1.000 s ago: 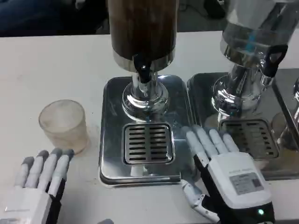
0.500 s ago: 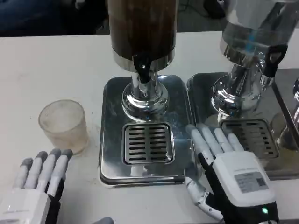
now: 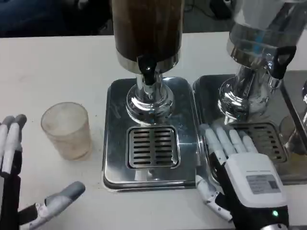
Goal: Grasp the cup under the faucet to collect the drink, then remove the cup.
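Note:
A frosted clear cup point(image 3: 67, 130) stands upright and looks empty on the white table, left of the drip tray point(image 3: 117, 124). The dark drink dispenser's black faucet point(image 3: 147, 73) hangs above the slotted grate point(image 3: 152, 146), with nothing beneath it. My left hand point(image 3: 21, 182) is at the lower left, open, its fingers up at the frame edge and its thumb spread toward the right, a short way below and left of the cup without touching it. My right hand point(image 3: 237, 170) lies flat and open at the tray's right edge, fingers pointing away.
A second dispenser with a clear tank point(image 3: 261, 33) and its own drip tray point(image 3: 249, 139) stands at the right, just behind my right hand. The table's far edge point(image 3: 57, 38) runs along the top.
My left hand has turned and swung left, its fingers now upright at the frame edge and the thumb spread out. My right hand has drifted slightly right. The cup has not moved.

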Controlling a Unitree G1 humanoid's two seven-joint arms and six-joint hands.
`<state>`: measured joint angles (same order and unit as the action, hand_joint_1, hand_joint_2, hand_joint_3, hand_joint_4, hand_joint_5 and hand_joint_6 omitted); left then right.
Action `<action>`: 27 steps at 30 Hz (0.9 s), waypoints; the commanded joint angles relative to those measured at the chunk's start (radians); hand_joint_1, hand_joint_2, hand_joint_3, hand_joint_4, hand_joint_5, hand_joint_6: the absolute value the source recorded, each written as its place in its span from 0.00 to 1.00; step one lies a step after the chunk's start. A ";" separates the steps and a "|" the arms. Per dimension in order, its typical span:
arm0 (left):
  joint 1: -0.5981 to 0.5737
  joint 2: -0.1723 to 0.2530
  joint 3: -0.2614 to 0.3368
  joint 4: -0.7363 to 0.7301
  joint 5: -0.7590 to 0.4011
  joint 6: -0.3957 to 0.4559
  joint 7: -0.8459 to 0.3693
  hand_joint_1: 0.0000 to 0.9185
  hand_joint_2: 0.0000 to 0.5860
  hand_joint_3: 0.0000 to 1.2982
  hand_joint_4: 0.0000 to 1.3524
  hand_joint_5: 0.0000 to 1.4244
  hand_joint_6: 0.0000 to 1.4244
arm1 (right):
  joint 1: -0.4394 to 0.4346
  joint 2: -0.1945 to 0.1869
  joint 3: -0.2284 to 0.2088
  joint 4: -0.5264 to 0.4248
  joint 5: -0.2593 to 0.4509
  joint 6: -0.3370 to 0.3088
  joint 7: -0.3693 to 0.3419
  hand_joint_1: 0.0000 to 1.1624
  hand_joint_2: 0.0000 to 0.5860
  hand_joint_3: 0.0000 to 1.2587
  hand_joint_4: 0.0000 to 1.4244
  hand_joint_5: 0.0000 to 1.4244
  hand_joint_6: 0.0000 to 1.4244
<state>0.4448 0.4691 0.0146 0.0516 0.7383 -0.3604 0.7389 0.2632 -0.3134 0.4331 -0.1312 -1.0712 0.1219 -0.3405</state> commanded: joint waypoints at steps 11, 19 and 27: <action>-0.476 0.059 -0.008 0.683 -0.304 -0.356 -0.238 0.00 0.03 0.00 0.00 0.00 0.00 | 0.014 0.037 -0.001 -0.031 -0.003 0.024 0.025 0.00 0.89 0.00 0.00 0.00 0.00; -0.601 0.027 0.000 0.926 -0.387 -0.423 -0.317 0.00 0.01 0.00 0.00 0.00 0.00 | 0.013 0.047 0.002 -0.028 -0.006 0.028 0.023 0.00 0.90 0.00 0.00 0.00 0.00; -0.677 -0.020 -0.023 1.042 -0.403 -0.444 -0.361 0.11 0.00 0.00 0.00 0.00 0.00 | 0.022 0.046 0.009 -0.043 -0.011 0.033 0.032 0.00 0.90 0.00 0.00 0.00 0.00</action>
<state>-0.2072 0.4565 0.0124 1.0686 0.3274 -0.7904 0.3871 0.2785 -0.2688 0.4405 -0.1601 -1.0742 0.1465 -0.3117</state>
